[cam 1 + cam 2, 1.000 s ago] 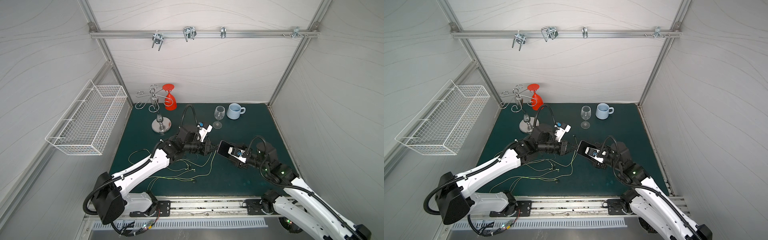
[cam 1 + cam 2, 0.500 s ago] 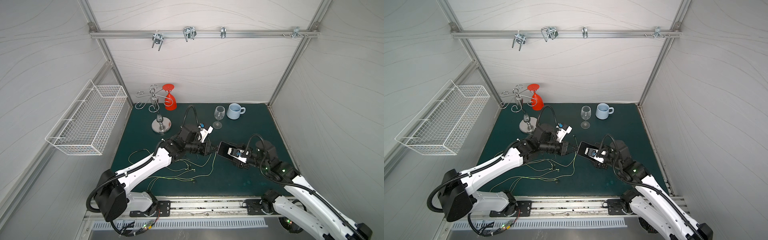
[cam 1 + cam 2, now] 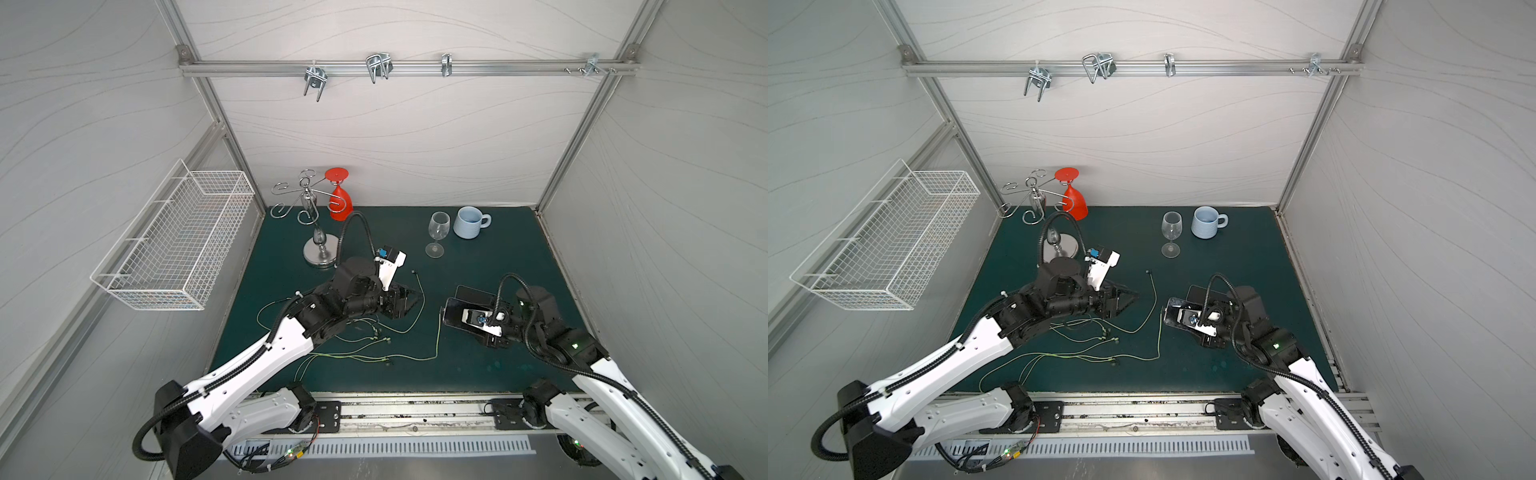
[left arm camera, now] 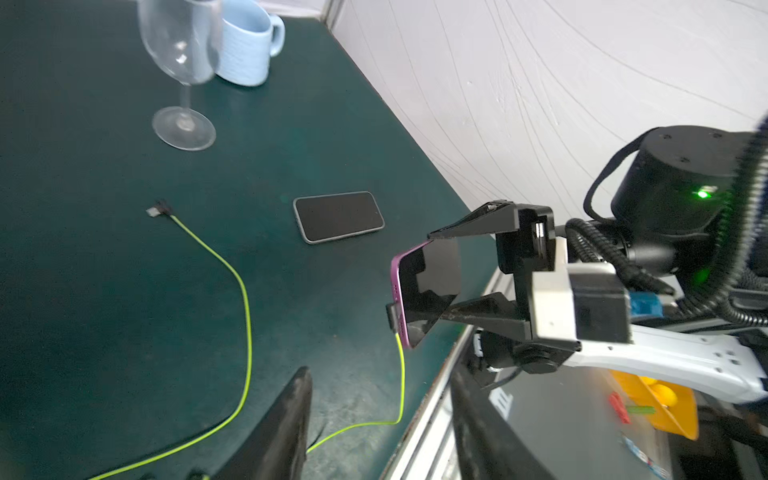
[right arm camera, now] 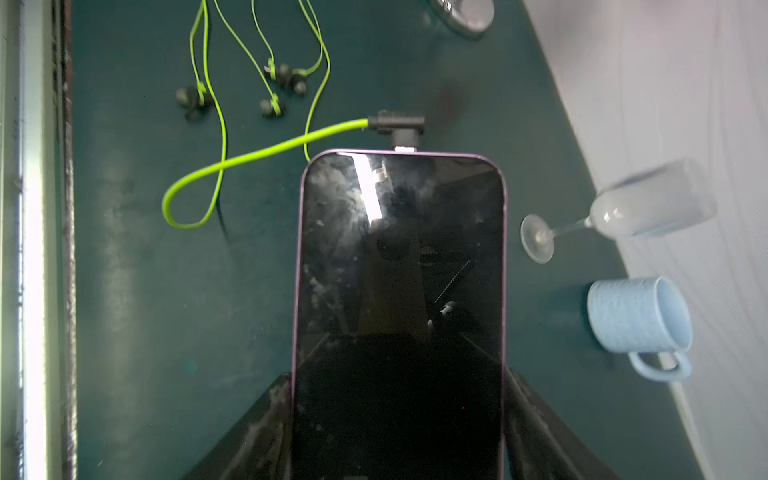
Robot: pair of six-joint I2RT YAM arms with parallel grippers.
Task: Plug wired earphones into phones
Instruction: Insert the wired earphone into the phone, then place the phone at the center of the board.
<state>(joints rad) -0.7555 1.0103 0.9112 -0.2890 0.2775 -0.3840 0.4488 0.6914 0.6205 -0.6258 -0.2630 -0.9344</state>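
Held phone [image 5: 399, 311]: flat slab with glossy black glass, a thin purple rim and rounded corners. It was lifted off the surface [image 3: 274, 282] and tilted.
Plug [image 5: 401, 129]: dark and L-shaped, seated in the phone's short end edge, with a silver strip showing at the joint.
Cord [image 5: 266, 151]: thin, rubbery and yellow-green. It looped from the plug down to the surface, near small dark earbuds [image 5: 282, 75].
Right gripper [image 5: 399, 374]: jaws clamped the phone's long edges, at the end opposite the plug.
Left gripper [image 3: 411, 302]: jaws parted with nothing between them, near the plug end but apart from it.
Second phone [image 4: 338, 216]: grey-rimmed, flat on the surface with its screen up.
Loose plug [image 4: 156, 210]: lay on the matte dark green surface, apart from both phones.
Views: only the right wrist view showed the screen's dusty smudges. Only the left wrist view showed the second phone whole.
Beyond: a clear wine glass [image 3: 436, 232] and a ribbed pale blue mug [image 3: 469, 222].
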